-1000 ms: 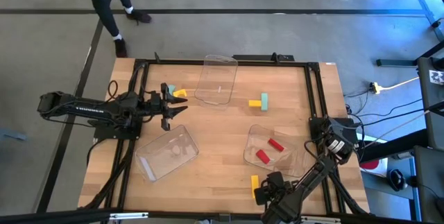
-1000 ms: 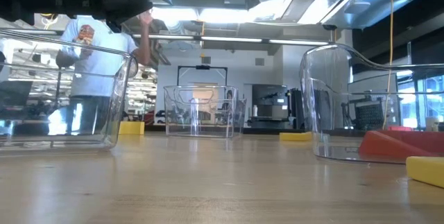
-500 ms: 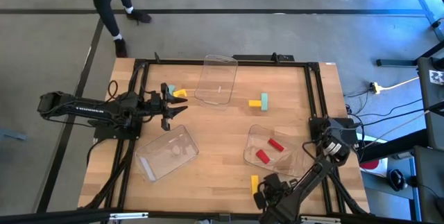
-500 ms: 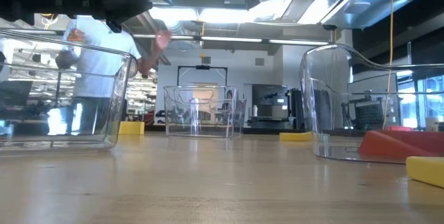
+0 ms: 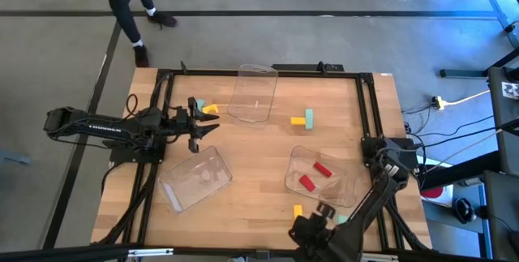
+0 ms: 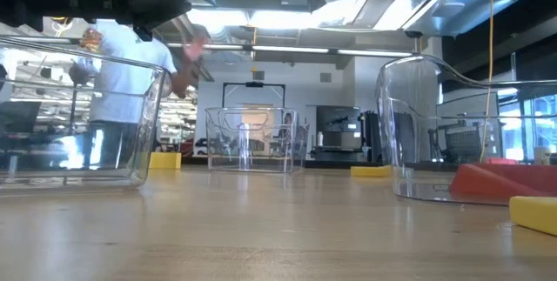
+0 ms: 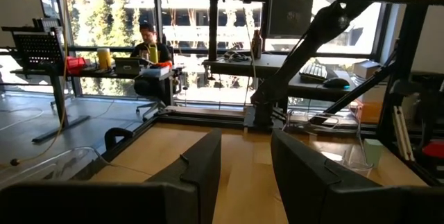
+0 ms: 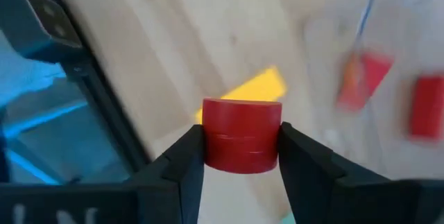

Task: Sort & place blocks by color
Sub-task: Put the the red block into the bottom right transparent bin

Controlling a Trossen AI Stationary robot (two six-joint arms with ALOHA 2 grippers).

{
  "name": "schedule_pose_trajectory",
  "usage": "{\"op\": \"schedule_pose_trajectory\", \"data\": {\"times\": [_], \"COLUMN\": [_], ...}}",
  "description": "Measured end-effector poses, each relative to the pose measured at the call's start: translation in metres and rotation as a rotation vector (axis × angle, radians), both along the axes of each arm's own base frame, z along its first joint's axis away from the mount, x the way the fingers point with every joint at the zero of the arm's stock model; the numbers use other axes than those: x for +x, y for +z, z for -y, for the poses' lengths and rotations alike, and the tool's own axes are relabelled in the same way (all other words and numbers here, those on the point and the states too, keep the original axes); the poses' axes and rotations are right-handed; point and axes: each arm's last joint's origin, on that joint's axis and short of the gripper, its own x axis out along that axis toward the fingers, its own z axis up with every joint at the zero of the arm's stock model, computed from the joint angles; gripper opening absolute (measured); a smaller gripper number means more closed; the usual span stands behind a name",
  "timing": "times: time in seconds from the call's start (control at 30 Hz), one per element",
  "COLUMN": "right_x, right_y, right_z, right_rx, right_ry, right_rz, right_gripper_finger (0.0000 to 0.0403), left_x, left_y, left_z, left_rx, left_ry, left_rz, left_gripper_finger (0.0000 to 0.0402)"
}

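Note:
My right gripper (image 5: 310, 226) is at the table's near edge, shut on a round red block (image 8: 241, 144). A yellow block (image 5: 298, 210) lies on the table just beyond it and also shows in the right wrist view (image 8: 258, 88). Two red blocks (image 5: 315, 175) lie in the clear tray (image 5: 293, 182) at the near right. My left gripper (image 5: 209, 126) is open and empty at the table's left, next to a yellow block (image 5: 210, 109) and a mint block (image 5: 199, 104). A yellow and a mint block (image 5: 305, 119) lie together right of the far tray. My right gripper pinches the red block by its two opposite sides (image 8: 209, 149) between its two fingers. The block's curved side faces the wrist camera. The block is lifted clear of the table, above the yellow block.
A clear tray (image 5: 254, 93) stands at the far middle and another (image 5: 195, 178) at the near left. A black frame (image 5: 365, 108) runs round the tabletop. A person stands beyond the table in the low view (image 6: 122, 90). Bare wood lies in the table's middle.
My right gripper has drawn back a little toward the table's near edge, now shut on the red block. The person behind the table has moved a hand.

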Motion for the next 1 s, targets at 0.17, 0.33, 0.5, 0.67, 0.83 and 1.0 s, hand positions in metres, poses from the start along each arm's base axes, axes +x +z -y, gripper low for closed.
{"op": "schedule_pose_trajectory", "data": {"times": [0.17,0.33,0.5,0.67,0.83,1.0], "right_x": [0.012,0.013,-0.006,-0.042,-0.078,-0.100], "right_y": [0.014,0.022,0.028,0.035,0.033,0.021], "right_z": [0.025,0.050,0.079,0.107,0.130,0.153], "right_rx": [-0.092,-0.095,-0.139,-0.125,-0.021,0.019], "right_ry": [0.115,0.176,0.147,0.036,-0.006,-0.026], "right_rz": [-0.071,-0.130,-0.165,-0.076,0.129,0.358], "right_gripper_finger": [0.0153,0.0153,0.0153,0.0153,0.0153,0.0153], "left_x": [0.000,0.000,0.000,0.001,0.000,0.000], "left_y": [0.000,-0.002,-0.003,-0.003,-0.003,-0.003], "left_z": [0.000,0.000,0.000,0.000,0.000,0.000], "left_rx": [-0.001,-0.001,-0.003,-0.004,-0.015,-0.025], "left_ry": [0.000,0.000,-0.001,-0.001,-0.002,-0.004], "left_rz": [0.000,-0.022,-0.030,-0.031,-0.028,-0.026], "left_gripper_finger": [0.0119,0.0119,0.0119,0.0119,0.0119,0.0119]}}
